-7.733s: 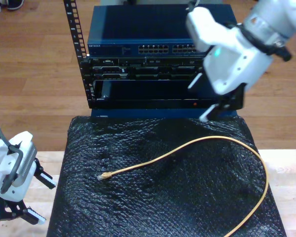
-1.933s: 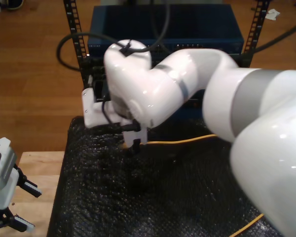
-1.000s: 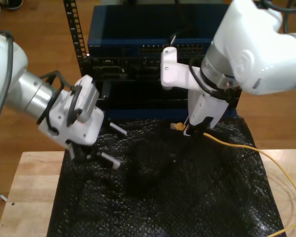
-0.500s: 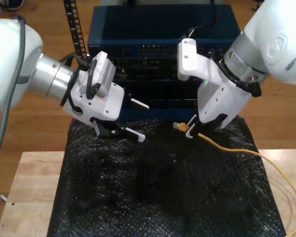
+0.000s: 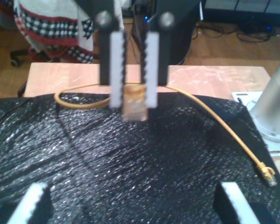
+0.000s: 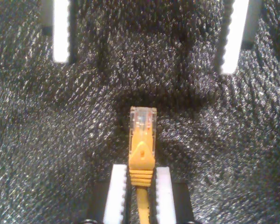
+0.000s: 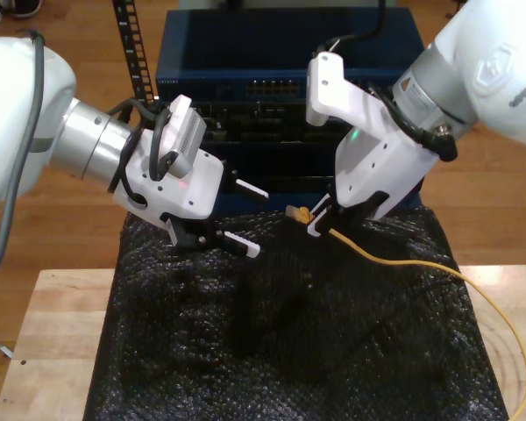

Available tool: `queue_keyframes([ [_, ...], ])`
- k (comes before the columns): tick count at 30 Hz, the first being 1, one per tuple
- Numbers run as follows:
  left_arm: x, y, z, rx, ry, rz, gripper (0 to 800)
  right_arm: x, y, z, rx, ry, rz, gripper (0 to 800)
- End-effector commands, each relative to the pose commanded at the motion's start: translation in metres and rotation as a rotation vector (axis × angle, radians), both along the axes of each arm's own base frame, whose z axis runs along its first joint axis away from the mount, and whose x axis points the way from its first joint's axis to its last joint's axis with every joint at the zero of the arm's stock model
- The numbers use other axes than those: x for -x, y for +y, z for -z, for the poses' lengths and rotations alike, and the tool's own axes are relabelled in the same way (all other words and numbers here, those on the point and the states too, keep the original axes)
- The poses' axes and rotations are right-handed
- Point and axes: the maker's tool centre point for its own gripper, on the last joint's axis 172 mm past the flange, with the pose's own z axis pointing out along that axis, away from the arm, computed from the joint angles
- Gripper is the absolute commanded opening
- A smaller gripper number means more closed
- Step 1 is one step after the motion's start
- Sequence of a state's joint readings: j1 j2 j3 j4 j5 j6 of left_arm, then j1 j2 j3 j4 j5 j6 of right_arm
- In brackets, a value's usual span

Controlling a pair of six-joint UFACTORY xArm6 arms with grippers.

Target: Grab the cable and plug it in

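The yellow-orange cable [image 7: 403, 263] trails from the exterior view's right edge up to my second gripper [image 7: 311, 224], which is shut on its boot just behind the clear plug [image 7: 295, 211]. The plug [image 6: 143, 120] sticks out past the shut fingers [image 6: 117, 186], level above the black mat. My first gripper [image 7: 250, 219] is open on the exterior view's left, facing the plug from a short distance. Along the first wrist view, my first gripper [image 5: 133, 203] has its pads wide apart, and my second gripper [image 5: 134, 100] pinches the plug [image 5: 134, 107] straight ahead.
A blue network switch [image 7: 272, 88] with rows of ports sits in a black rack behind the mat. Black bubble-textured matting [image 7: 289, 351] covers the wooden table [image 7: 44, 351]. The cable's other end [image 5: 267, 173] lies on the mat beside a grey arm base [image 5: 275, 102].
The cable was lifted off the mat. The first arm swung in from the exterior view's lower left. In the last half second the held plug moved slightly up and toward that view's left.
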State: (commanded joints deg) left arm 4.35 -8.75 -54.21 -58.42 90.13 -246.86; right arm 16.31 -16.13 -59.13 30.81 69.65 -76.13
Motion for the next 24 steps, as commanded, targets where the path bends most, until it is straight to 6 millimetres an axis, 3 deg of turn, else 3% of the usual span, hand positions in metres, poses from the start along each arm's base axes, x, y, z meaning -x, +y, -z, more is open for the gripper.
queue_keyframes([
  [9, 0.005, -0.002, -0.003, 0.013, 0.012, 0.015, 733, -0.003, 0.019, -0.002, -0.053, 0.031, 0.004, 4],
  [24, -0.004, -0.008, -0.017, 0.068, -0.002, -0.016, 687, 0.004, 0.032, 0.003, -0.056, 0.046, -0.022, 10],
])
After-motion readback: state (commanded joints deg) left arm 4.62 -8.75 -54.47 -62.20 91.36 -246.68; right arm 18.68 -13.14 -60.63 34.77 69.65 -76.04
